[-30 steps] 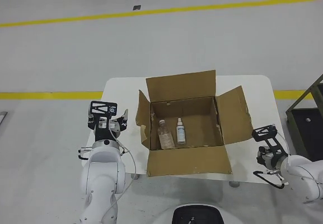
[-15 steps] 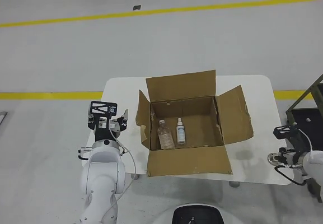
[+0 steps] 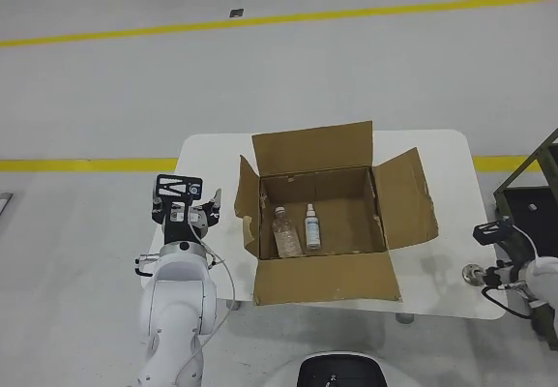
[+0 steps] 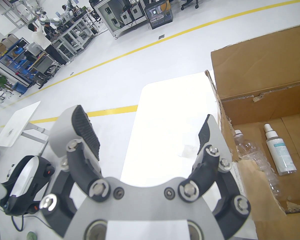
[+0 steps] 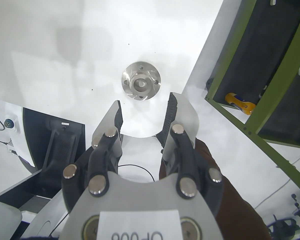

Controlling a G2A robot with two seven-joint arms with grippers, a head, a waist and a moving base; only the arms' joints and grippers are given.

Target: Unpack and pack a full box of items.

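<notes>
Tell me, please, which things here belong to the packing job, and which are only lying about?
Job: cardboard box, open; clear bottle and spray bottle lying inside it; metal disc on the table, probably an unpacked item.
Lying about: green rack beside the table; yellow object in it.

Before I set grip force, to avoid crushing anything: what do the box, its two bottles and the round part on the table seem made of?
Box: brown corrugated cardboard, matte, with torn edges.
Larger bottle: clear thin plastic, ribbed, see-through.
Spray bottle: probably plastic, white cap, pale body.
Round part: likely machined metal, shiny silver with bolt holes.
</notes>
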